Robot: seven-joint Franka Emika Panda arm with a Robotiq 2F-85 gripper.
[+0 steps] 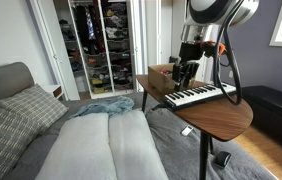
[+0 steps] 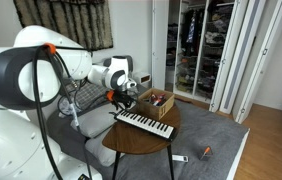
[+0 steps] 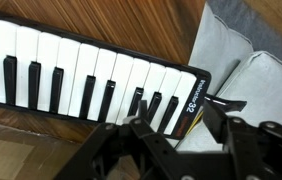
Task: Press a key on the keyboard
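The keyboard (image 1: 198,96) is long and slim, with a dark body and a row of white and black keys. It lies on a round wooden table (image 1: 226,117) and shows in both exterior views (image 2: 145,123). My gripper (image 1: 185,76) hovers just above one end of it, next to a cardboard box; it also shows in an exterior view (image 2: 125,98). In the wrist view the keys (image 3: 81,70) run across the top. My gripper (image 3: 174,106) is open and empty, with its fingers straddling the keyboard's end panel. No key is visibly touched.
A brown cardboard box (image 1: 162,75) stands on the table beside the keyboard and shows in the wrist view (image 3: 21,150). A grey bed (image 1: 101,140) lies beside the table. An open closet (image 1: 101,40) is behind it. Small items lie on the bed.
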